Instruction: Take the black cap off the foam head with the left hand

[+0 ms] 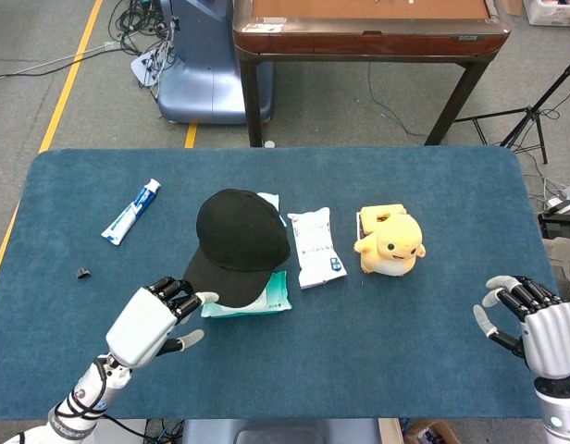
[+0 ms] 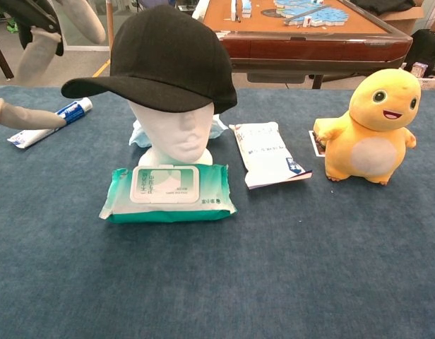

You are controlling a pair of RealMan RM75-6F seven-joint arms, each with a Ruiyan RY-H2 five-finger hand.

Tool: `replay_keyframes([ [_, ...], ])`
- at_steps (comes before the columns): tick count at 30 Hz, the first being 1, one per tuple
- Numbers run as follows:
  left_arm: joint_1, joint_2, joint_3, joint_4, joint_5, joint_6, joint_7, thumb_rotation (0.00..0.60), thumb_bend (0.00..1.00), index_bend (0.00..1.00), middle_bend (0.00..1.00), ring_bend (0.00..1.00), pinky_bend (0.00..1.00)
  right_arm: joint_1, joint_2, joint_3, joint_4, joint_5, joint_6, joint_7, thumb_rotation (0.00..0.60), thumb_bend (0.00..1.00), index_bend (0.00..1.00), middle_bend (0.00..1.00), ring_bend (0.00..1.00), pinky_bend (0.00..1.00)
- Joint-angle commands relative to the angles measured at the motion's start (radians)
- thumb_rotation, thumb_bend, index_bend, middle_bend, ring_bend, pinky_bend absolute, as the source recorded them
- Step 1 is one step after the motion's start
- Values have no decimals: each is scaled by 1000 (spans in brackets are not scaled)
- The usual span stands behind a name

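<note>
1. Fingers (image 1: 179,294) of the left hand (image 1: 148,324) are half open and hold nothing; they sit just left of the cap's brim, near its edge, and whether they touch it I cannot tell.
2. Seen from the chest camera, three pale fingers show at the far left, two high (image 2: 41,53) and one low, level with the brim tip and apart from it.
3. On the other side, the right hand (image 1: 535,326) hangs above the near right corner of the surface (image 1: 377,370), fingers loosely apart and empty, well away from everything.
4. At the middle of the surface stands the black cap (image 2: 164,60), fully seated on the foam head (image 2: 176,134), brim pointing left and toward the near edge.
5. Judging by this, the step in hand is the approach: the cap is not yet gripped or lifted.
6. Next, the move likely calls for closing thumb and fingers on the brim, then lifting up and off without tipping the light head.
7. Right in front of the head lies a green wipes pack (image 2: 168,192), lid shut, touching its base; its contents are hidden.
8. To the right of the head lies a sealed white packet (image 2: 268,154), and further right a yellow plush toy (image 2: 373,127) stands upright.
9. Far left lies a toothpaste tube (image 1: 132,211), with a small dark object (image 1: 82,273) near it.
</note>
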Motion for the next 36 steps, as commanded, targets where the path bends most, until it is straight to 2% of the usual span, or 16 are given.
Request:
replay_keyframes([
  [1,-7,-16,-10,8,-17,-5,10,600,52,368,716,422,471,1,1,0,-1,1,-2,0,600,318,590,468,419,603],
  [7,-18,-66,-29,43,-34,18,15,600,52,386,710,416,467,1,2,1,-3,6,-7,0,600,318,590,468,419,603],
  [11,-17,-91,-34,63,-37,36,33,600,51,360,623,338,415,3,3,3,-4,10,-11,0,600,319,590,468,419,603],
  [14,-17,-101,-34,67,-37,44,45,600,38,323,467,218,362,3,3,2,-4,10,-13,-1,600,318,590,468,419,603],
  [17,-23,-98,-26,59,-36,35,38,600,35,304,190,50,263,3,3,1,-6,9,-14,-3,600,318,590,468,419,603],
  [19,-28,-95,-22,52,-37,26,33,600,35,293,28,0,178,3,3,0,-6,8,-14,-4,600,318,590,468,419,603],
  [21,-32,-93,-18,44,-41,17,32,600,35,288,0,0,149,3,3,0,-7,7,-14,-6,600,318,590,468,419,603],
  [27,-44,-113,-14,39,-42,4,46,600,35,292,0,0,128,0,6,0,-9,4,-6,-4,600,317,590,468,419,603],
  [36,-71,-164,-31,58,-60,-11,66,600,35,367,0,0,114,-1,10,-1,-13,5,-7,0,600,318,590,468,419,603],
])
